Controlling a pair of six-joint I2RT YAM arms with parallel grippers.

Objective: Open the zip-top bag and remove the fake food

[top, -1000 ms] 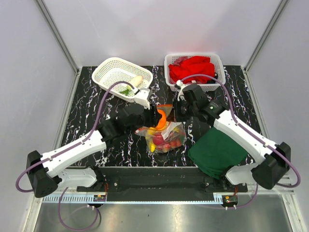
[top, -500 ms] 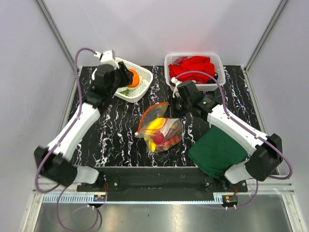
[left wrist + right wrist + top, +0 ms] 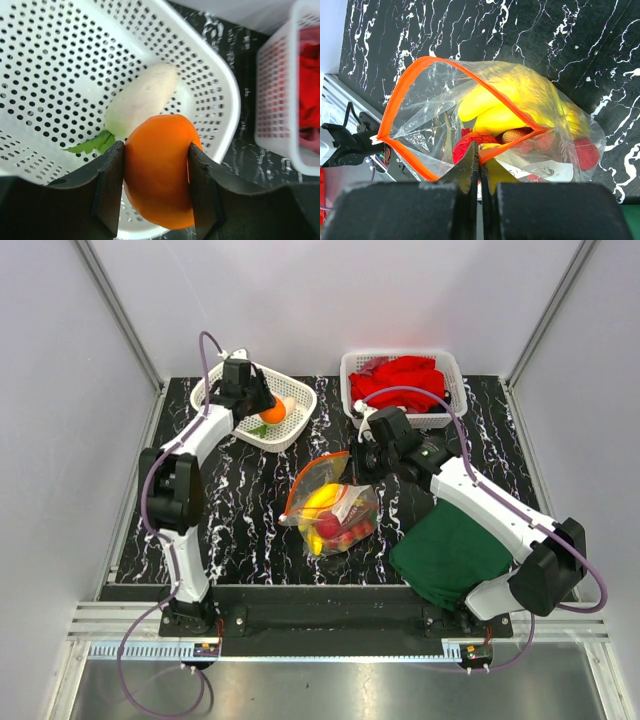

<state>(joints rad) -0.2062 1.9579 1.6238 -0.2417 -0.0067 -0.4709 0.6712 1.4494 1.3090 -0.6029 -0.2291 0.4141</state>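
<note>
The left end effector (image 3: 156, 167) is spread partway and clamps an orange (image 3: 160, 200) between its two dark fingers (image 3: 107, 192), one finger pressed on each side of the fruit. It holds the orange just above a white perforated basket (image 3: 60, 60) at the back left of the worktop (image 3: 240, 490). Directly under the orange in that basket lie a pale white piece (image 3: 142, 97) and a small green leaf (image 3: 92, 145), touching each other.

The right end effector (image 3: 477, 150) has its fingers pressed together, pinching the near lip of the bag (image 3: 420, 115) at its orange zip strip. The bag lies on its side near the middle of the worktop, between the two arms, with its mouth gaping wide. Yellow bananas (image 3: 490, 107) sit uppermost, just inside the opening, and partly cover the red pieces (image 3: 465, 145) packed beneath and behind them; a further red piece shows through the plastic at the closed end. The crinkled clear plastic blurs the rest of the contents.

Behind the right arm, at the back of the worktop, stands a second white basket (image 3: 346, 375) filled with a red cloth (image 3: 400, 380). A folded dark green cloth (image 3: 450, 550) lies at the near right, beside the bag and partly under the right arm.
</note>
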